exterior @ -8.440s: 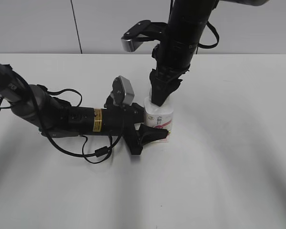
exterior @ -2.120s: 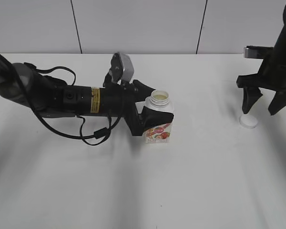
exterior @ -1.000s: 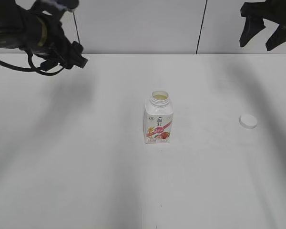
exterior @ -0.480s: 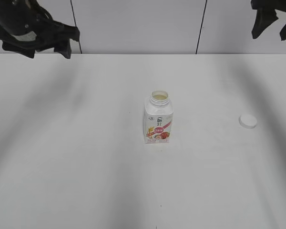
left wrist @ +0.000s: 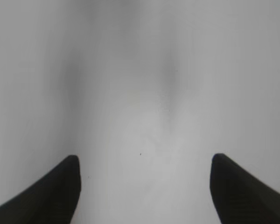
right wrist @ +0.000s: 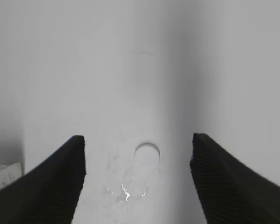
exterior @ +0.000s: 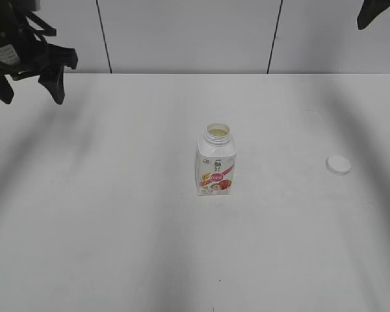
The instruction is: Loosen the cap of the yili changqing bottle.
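The yili changqing bottle (exterior: 216, 166) stands upright at mid-table with its neck open and no cap on it. Its label edge shows at the left edge of the right wrist view (right wrist: 3, 174). The white cap (exterior: 338, 165) lies flat on the table to the bottle's right, and shows far below my right jaws (right wrist: 147, 155). My left gripper (exterior: 27, 86) is open and empty, raised at the far left; its wrist view (left wrist: 144, 161) shows only bare table. My right gripper (exterior: 385, 14) is open and empty, high at the top right corner (right wrist: 137, 139).
The white table (exterior: 117, 227) backs onto a pale panelled wall (exterior: 182, 32). A few small shiny spots (right wrist: 126, 191) lie on the table near the cap.
The right gripper took the cap off and set it on the table at the right. The left gripper let go of the bottle. Both arms rose and drew away to the upper corners.
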Controlling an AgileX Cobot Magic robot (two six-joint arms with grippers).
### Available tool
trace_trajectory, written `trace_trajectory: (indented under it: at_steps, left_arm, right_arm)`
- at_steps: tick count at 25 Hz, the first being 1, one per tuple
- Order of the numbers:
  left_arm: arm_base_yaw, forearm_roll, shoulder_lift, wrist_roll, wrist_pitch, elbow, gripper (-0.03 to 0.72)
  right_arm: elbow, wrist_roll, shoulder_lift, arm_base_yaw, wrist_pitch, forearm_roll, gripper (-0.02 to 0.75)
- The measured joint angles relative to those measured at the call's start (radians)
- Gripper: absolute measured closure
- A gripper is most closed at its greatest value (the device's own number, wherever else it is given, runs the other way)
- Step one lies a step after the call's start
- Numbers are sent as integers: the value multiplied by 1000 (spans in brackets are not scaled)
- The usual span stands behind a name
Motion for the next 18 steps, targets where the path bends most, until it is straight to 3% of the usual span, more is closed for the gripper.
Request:
trace_trajectory:
  at_steps: [6, 11, 18]
  left_arm:
    - [0, -1, 0, 66, 116, -3, 165]
    - [0, -1, -33, 78, 125, 2, 165]
    - [0, 1, -287, 83, 125, 159, 172]
  right_arm:
    - [175, 0, -117, 0, 0, 21, 183]
    - [415, 0, -280, 0, 0, 21, 183]
    - [763, 1, -581, 0, 0, 19, 183]
